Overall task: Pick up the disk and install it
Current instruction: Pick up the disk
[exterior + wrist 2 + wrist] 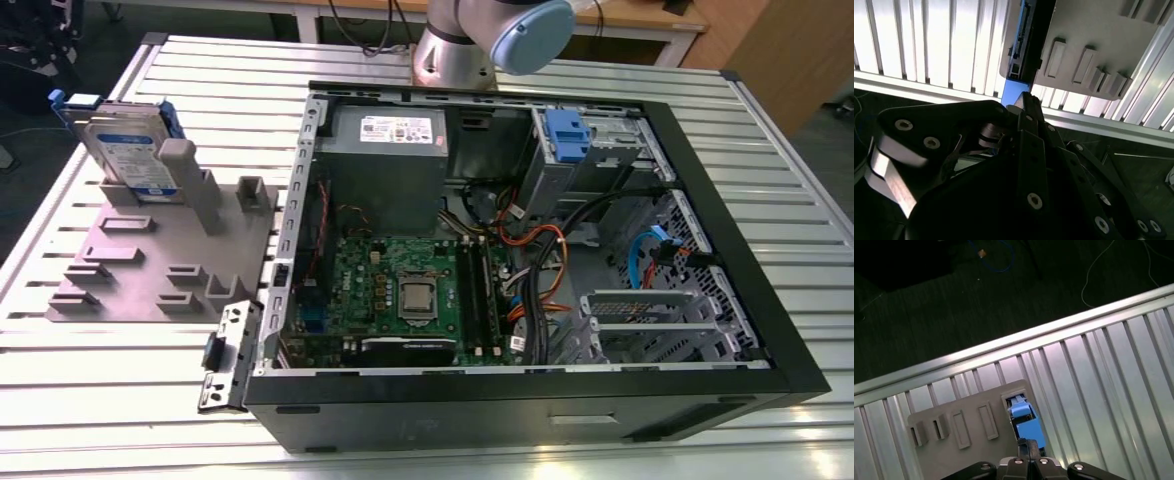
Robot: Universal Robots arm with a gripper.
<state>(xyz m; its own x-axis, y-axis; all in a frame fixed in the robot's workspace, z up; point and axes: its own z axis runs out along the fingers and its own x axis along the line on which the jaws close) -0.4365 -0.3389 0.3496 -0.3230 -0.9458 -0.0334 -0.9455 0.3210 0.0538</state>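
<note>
Table (134, 400): slatted aluminium top that carries everything in the exterior view.
Case (534, 400): open black computer chassis lying on its side, centre and right of the exterior view; board, cables (534, 250) and bays are exposed.
Arm (454, 50): grey links with a blue cap, top centre of the exterior view, behind the case.
Plate (147, 270): grey slotted holder flat on the table, at the exterior view's left, just beside the case.
Bay (587, 140): metal cage with a blue latch, upper right inside the case.
Disk (127, 150): stands on edge in a plate slot, upper left of the exterior view, well apart from the case. Its blue carrier edge faces the cameras in both wrist views (1026, 422) (1016, 50).
Gripper (1028, 444): hangs above the disk and clear of it. The jaws appear closed together with nothing between them, also in the second wrist view (1024, 100).
Risk, grasp: the disk is tall and narrow in its slot, so an off-centre or tilted grip could tip it or wedge it. The plastic carrier may flex and slip.
Risk, install: cables lying near the bay could snag, and skewed rails could jam in the cage.
</note>
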